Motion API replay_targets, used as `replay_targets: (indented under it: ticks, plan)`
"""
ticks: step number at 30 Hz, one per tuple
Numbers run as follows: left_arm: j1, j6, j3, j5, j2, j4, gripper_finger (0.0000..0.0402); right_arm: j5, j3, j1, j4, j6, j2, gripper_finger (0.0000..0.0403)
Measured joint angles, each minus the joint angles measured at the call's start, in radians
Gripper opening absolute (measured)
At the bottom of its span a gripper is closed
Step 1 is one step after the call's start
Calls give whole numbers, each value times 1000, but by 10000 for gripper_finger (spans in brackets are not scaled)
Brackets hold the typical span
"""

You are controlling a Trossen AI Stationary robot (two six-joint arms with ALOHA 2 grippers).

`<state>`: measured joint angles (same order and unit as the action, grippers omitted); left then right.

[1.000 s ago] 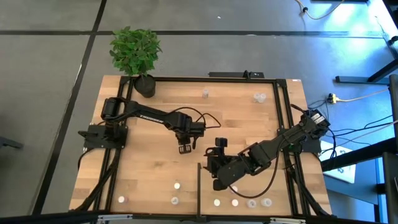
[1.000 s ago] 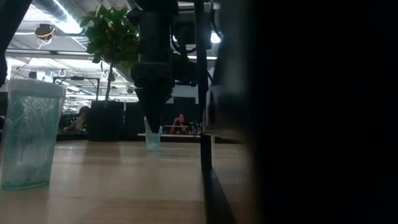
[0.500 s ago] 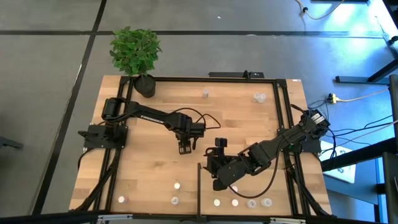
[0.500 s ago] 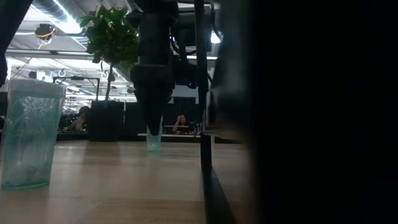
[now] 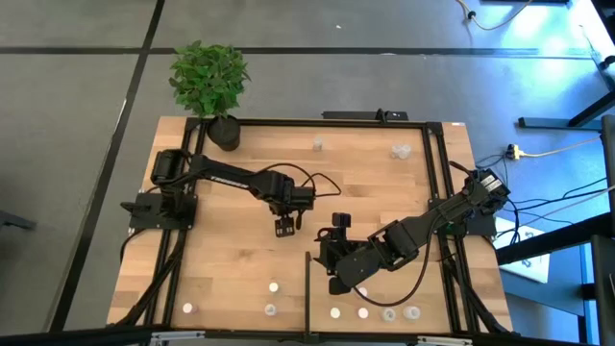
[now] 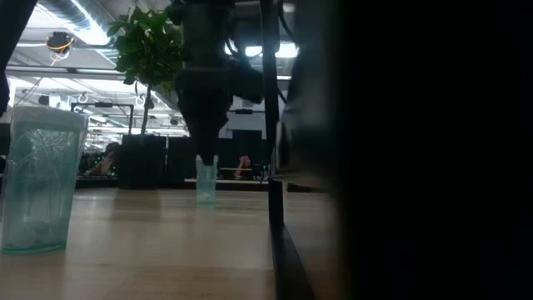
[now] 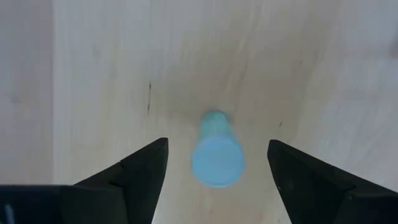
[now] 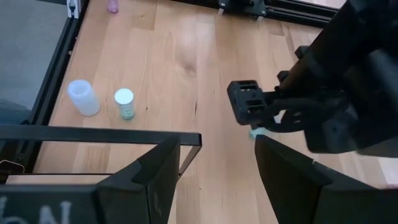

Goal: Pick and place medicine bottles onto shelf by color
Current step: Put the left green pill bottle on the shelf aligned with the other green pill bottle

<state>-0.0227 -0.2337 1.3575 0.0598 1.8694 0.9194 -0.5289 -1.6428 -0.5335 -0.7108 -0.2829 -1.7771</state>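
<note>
A pale blue translucent medicine bottle (image 7: 216,152) stands upright on the planked tabletop, mid-table (image 6: 205,179). My left gripper (image 5: 284,227) hangs over it pointing down. It is open, and its fingers stand on either side of the cap without touching. My right gripper (image 8: 217,165) waits open and empty above the table (image 8: 62,163), aimed at the left gripper. An upright black divider runs to the near edge. Several bottles (image 5: 363,312) stand in a row right of the divider, near the front edge.
Two bottles (image 5: 272,286) (image 5: 269,309) and a third (image 5: 187,308) stand left of the divider near the front edge. Two more (image 5: 317,144) (image 5: 401,151) stand at the far side. A potted plant (image 5: 224,130) fills the far left corner. A black frame rail (image 5: 327,121) rims the table.
My left gripper has opened and let go of the pale blue bottle, which stays upright on the table under it. The right arm has kept still.
</note>
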Motion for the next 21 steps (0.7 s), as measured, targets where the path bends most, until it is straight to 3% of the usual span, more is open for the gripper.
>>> replay_targets:
  ticks: [12, 21]
  plan:
    - [0, -3, 0, 13, -163, 34, 267, 0, 0, 0, 21, 0, 0, 210]
    - [-42, -54, 1, 157, -354, 83, 267, 0, 0, 0, 34, 0, 0, 210]
